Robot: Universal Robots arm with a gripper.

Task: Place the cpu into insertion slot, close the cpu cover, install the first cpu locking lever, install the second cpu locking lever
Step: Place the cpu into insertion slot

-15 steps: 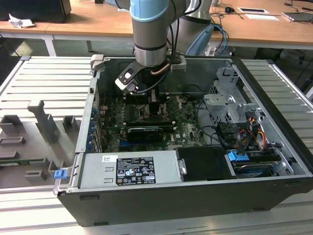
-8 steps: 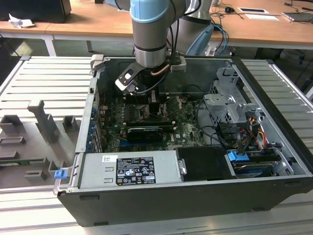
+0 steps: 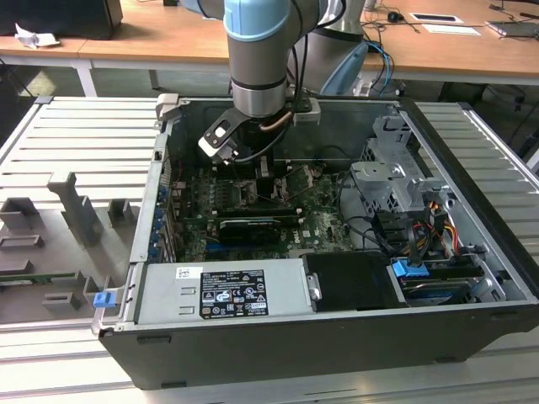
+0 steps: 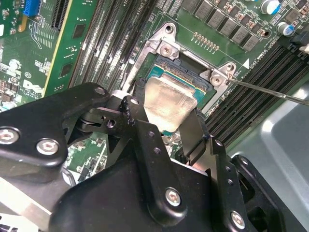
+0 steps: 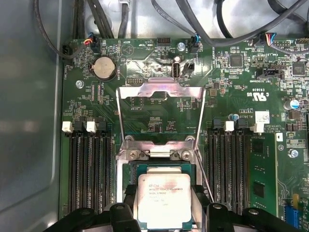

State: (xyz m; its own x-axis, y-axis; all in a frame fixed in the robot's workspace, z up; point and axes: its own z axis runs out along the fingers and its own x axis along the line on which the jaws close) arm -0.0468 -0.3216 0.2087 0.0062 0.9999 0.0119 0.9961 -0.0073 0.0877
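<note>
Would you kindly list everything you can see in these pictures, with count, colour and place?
case: one, black, open, on the grey slatted table
circuit board: one, green, on the case floor
socket: one, dark, metal-rimmed, mid-board
chip: one, silvery, at the socket, between the fingers
cover: one, silvery frame, raised open at the socket's edge
memory slots: several, black, flanking the socket
coin battery: one, silvery, on the board near the cover
power supply: one, grey, case's near edge
drive cage: one, grey, exterior view's right
cables: several, black and coloured, beside the drive cage
arm: one, grey and blue, reaching into the case
fingers: two, black, gripping the chip's sides
</note>
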